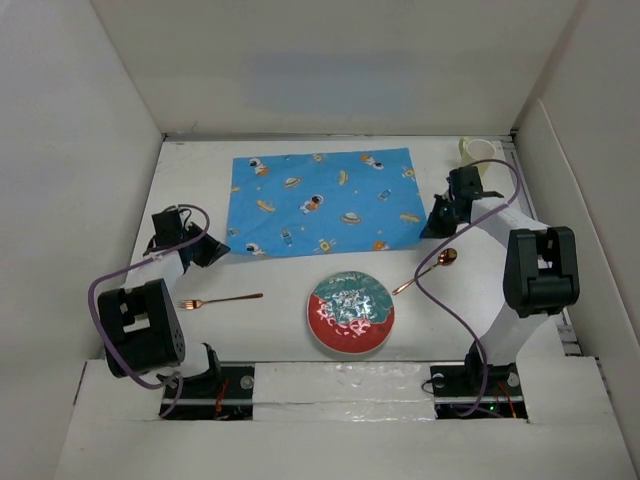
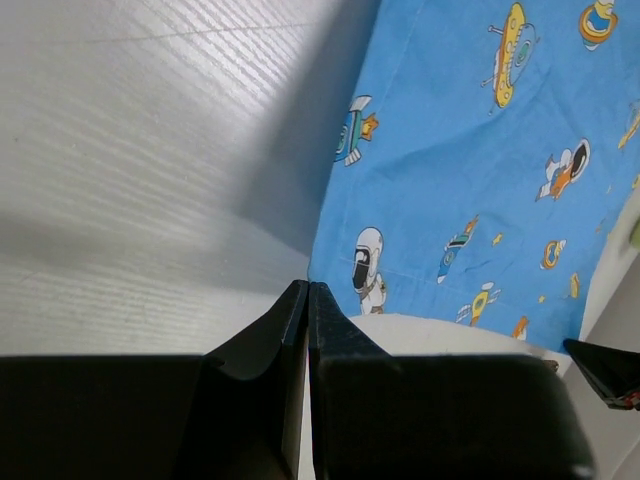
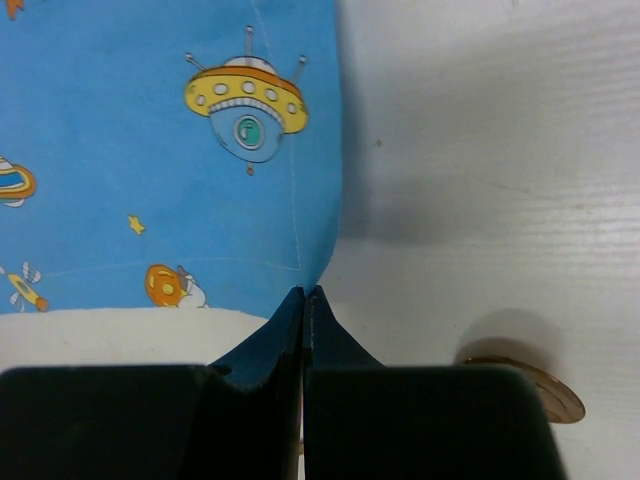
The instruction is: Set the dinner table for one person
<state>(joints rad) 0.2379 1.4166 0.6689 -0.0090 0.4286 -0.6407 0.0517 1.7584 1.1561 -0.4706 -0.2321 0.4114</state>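
Observation:
The blue placemat (image 1: 320,203), printed with astronauts and planets, lies spread at the back middle of the white dinner table (image 1: 280,340). My left gripper (image 1: 218,250) is shut at the mat's near-left corner. In the left wrist view that gripper (image 2: 307,287) pinches the corner of the placemat (image 2: 470,150), whose edge casts a shadow. My right gripper (image 1: 433,228) is shut at the near-right corner. In the right wrist view it (image 3: 304,292) meets the slightly raised corner of the placemat (image 3: 160,150).
A red and teal plate (image 1: 350,312) sits near the front middle. A copper fork (image 1: 222,300) lies to its left, and a copper spoon (image 1: 428,268) to its right; the spoon's bowl (image 3: 560,395) shows beside my right fingers. A pale cup (image 1: 478,152) stands at the back right. White walls enclose the table.

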